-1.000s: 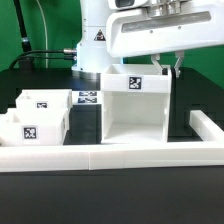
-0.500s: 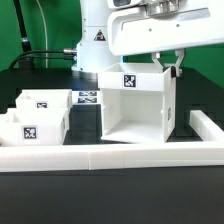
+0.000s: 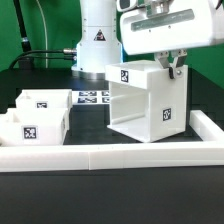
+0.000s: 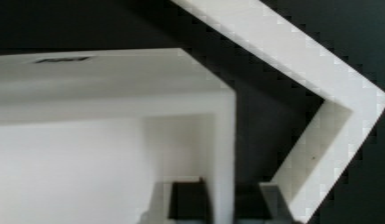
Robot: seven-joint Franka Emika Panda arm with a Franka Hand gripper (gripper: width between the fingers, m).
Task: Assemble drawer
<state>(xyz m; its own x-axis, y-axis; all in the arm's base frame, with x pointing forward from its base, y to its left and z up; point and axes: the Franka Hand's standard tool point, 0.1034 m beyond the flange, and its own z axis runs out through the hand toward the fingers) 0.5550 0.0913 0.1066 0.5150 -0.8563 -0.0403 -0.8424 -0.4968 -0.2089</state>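
Tall white plastic box-shaped housing (image 3: pixel 140 105) of the drawer: open front, black-and-white square tags on 2 faces. It stands mid-table, turned corner-on to the exterior view and apparently a little tilted. Cannot tell whether its base is clear of the black table (image 3: pixel 110 195).

Two-finger gripper (image 3: pixel 175 67) is at the housing's upper edge, on the exterior view's right. In the wrist view the jaws are narrowed to about a wall's thickness, with 1 dark finger (image 4: pixel 182 203) either side of the thin side wall, pinching it.

Handling, judged: hollow, so probably light. Stiff, smooth plastic, likely slippery between the pads. A hold on 1 wall is off-centre, so the box may pivot. The best grip is deep over the top edge.

2 smaller white trays (image 3: pixel 32 122) sit at the exterior view's left, well apart from the gripper, behind the low white border wall (image 3: pixel 120 157).
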